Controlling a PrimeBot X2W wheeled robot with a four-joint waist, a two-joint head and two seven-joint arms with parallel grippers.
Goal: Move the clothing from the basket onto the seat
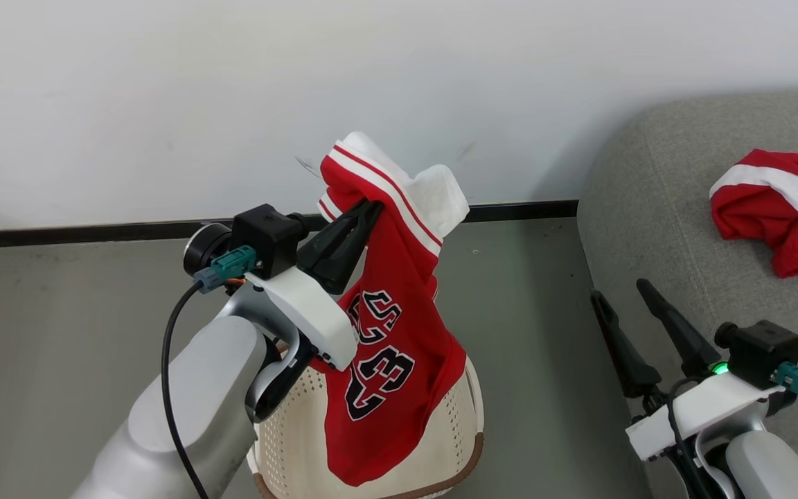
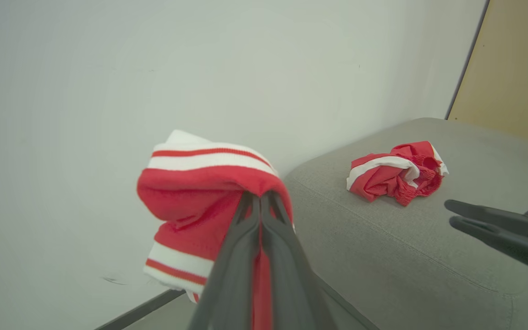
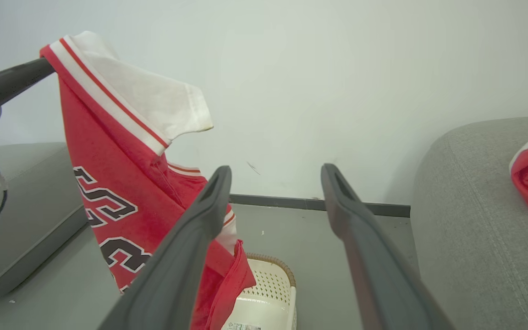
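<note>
The clothing (image 1: 399,346) now lifted is a red jersey, pinched near its white-and-red striped band by the left gripper (image 1: 373,206), whose two dark fingers are pressed together on the fabric. It hangs full length from that grip, high above the floor (image 1: 59,312), and its lower end drapes down over the basket (image 1: 472,450); whether the hem touches the rim cannot be told. The basket stands low in the head view, cream with perforated sides and a brown rim, with a strip of grey floor between it and the seat (image 1: 648,208). The seat's rounded corner and front edge rise on the right, and its broad grey top runs back toward the pale wall (image 1: 163,104), which stands just behind, with a dark skirting (image 1: 94,232) at its foot. A second red garment (image 1: 780,215) with a white band lies crumpled on the seat top, well in from the corner. The right gripper (image 1: 619,291) hovers beside the seat's front edge, its fingers spread wide and holding nothing. The jersey is soft and creased, with a white panel folded over at the top, thin red and white stripes, and black lettering outlined in white across its middle.
</note>
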